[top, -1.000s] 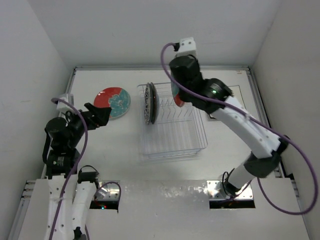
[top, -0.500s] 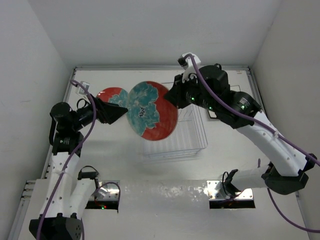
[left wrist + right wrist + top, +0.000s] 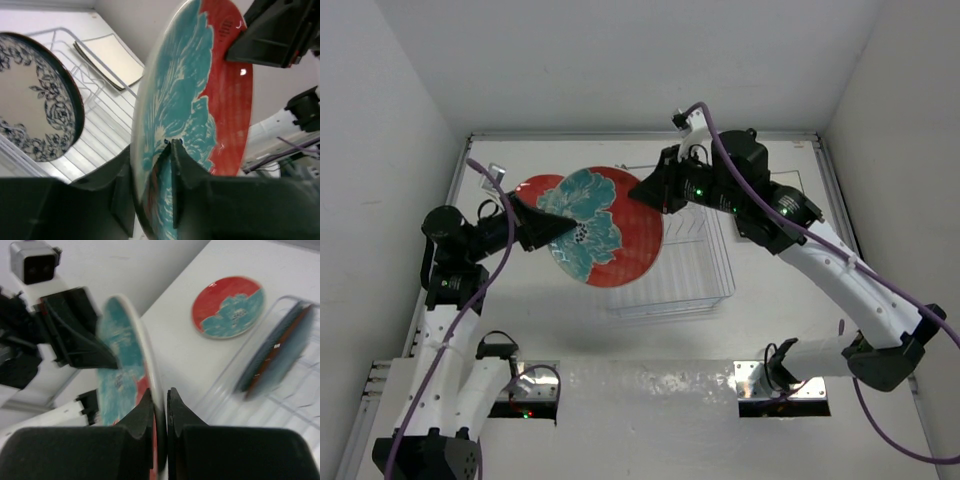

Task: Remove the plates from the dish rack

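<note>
A big round red plate (image 3: 610,235) with a teal flower hangs in the air left of the dish rack (image 3: 705,275), gripped from both sides. My left gripper (image 3: 560,226) is shut on its left rim, and in the left wrist view that gripper (image 3: 152,156) straddles the plate (image 3: 200,95). My right gripper (image 3: 640,192) is shut on the upper right rim; its own view has the gripper (image 3: 161,396) pinching the plate's edge (image 3: 122,352). A white floral plate (image 3: 35,117) stands in the rack, and pale square things lie flat on the table beside it.
A second red and teal plate (image 3: 227,307) lies flat on the table at the back left, partly behind the held one (image 3: 528,188). Blurred upright plates (image 3: 275,355) stay in the rack. White walls close in the table on three sides.
The right arm lifted the red plate out of the rack and carried it left. The left arm rose to meet it, and its gripper went from open to shut on the rim.
</note>
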